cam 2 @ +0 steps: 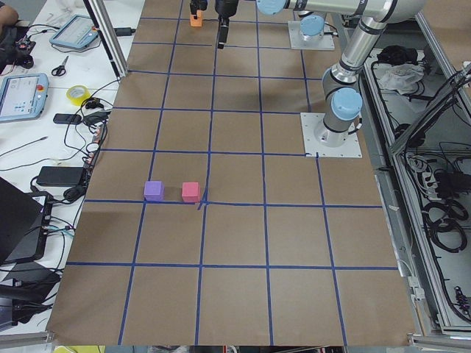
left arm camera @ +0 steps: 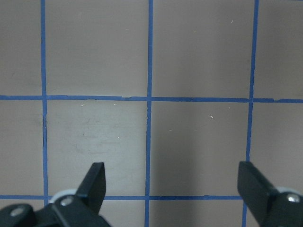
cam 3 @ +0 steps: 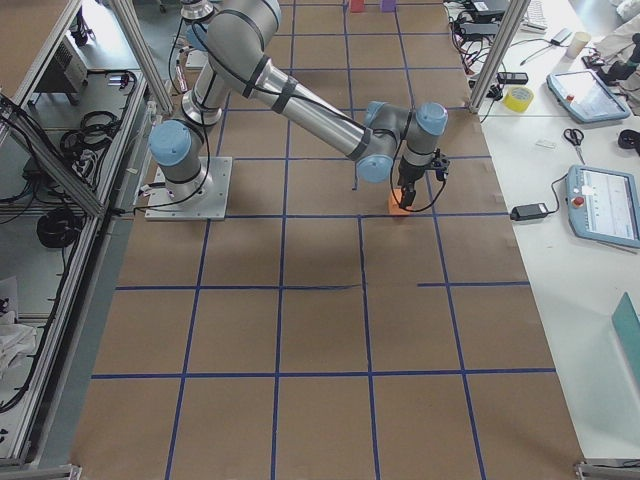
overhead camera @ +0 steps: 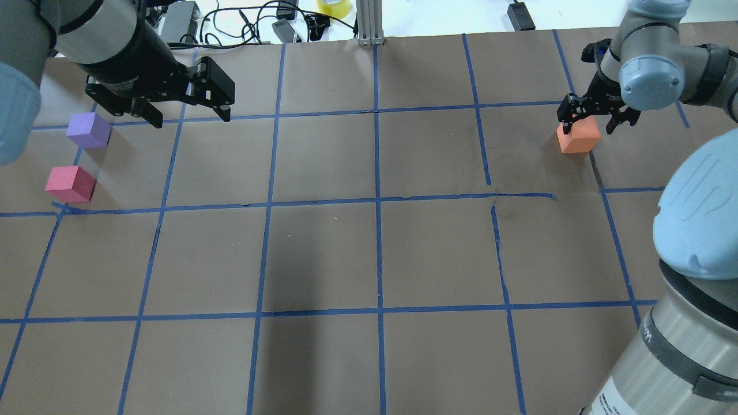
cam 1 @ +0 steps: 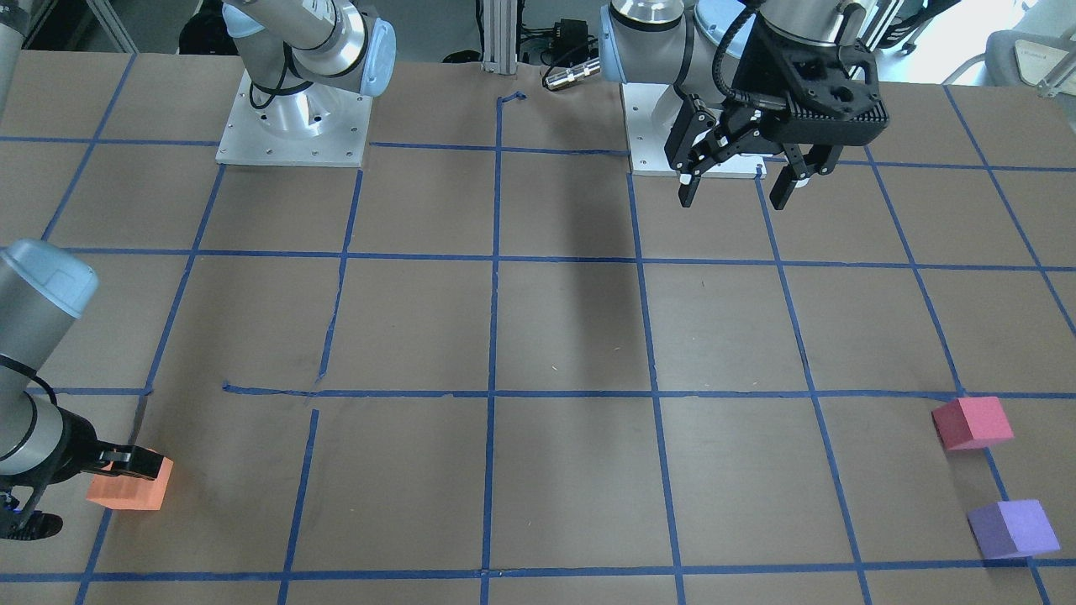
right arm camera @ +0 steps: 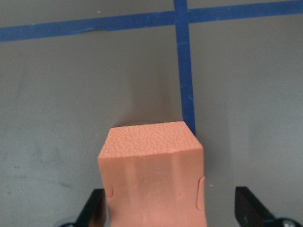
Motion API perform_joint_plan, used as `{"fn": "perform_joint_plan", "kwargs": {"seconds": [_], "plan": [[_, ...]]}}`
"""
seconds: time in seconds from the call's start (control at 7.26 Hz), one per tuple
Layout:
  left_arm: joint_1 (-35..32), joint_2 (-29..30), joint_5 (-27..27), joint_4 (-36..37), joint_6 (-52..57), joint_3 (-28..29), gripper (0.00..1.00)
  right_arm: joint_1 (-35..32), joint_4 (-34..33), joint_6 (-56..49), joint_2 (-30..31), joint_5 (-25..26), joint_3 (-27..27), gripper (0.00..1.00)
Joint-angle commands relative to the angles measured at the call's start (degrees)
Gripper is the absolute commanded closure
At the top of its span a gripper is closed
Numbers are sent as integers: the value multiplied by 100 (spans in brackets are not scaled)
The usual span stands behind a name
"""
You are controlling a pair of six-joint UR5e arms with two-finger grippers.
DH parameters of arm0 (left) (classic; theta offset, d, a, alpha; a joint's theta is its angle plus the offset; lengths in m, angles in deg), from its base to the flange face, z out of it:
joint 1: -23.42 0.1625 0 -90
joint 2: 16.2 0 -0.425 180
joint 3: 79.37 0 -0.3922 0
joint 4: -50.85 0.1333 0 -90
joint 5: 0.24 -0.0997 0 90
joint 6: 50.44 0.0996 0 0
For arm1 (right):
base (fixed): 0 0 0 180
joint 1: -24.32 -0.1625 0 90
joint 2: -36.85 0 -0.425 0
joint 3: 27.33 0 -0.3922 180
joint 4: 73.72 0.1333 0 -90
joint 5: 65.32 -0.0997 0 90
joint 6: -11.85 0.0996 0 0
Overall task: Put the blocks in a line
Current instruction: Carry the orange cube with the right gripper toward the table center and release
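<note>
The orange block (overhead camera: 578,138) sits on the brown table at my far right, at the near left in the front view (cam 1: 130,487). My right gripper (overhead camera: 597,118) is low over it and open, with the block (right arm camera: 151,175) between its fingers (right arm camera: 248,205); one finger is next to the block, the other stands apart. The pinkish-red block (overhead camera: 70,184) and the purple block (overhead camera: 88,129) sit side by side at my far left, a small gap between them. My left gripper (overhead camera: 187,112) hangs open and empty above the table, to the right of the purple block; its wrist view (left arm camera: 173,189) shows only bare table.
Blue tape lines (overhead camera: 377,202) divide the table into squares. The two arm bases (cam 1: 294,126) (cam 1: 672,143) stand at the robot's edge. A metal post (overhead camera: 369,23), cables and a yellow tape roll (overhead camera: 334,7) lie beyond the far edge.
</note>
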Motion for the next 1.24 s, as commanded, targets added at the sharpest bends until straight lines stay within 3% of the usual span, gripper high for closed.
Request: {"fn": "perform_joint_plan", "kwargs": {"seconds": [0.0,0.14,0.28,0.41,0.69,1.1], "plan": [[2,0,0,0,7,0,0,31,-37,-149,-86,-72,-24,70],[2,0,0,0,7,0,0,-30,-29,-151,-25,-81,-24,85],[2,0,0,0,7,9,0,-66,-29,-290,-24,-386,-15,93],[2,0,9,9,7,0,0,-179,-20,-317,89,-571,11,93],[-6,8,9,9,-2,9,0,-1150,-11,14,423,-468,46,92],[2,0,9,17,-2,9,0,-2627,-159,1936,380,-547,64,89]]}}
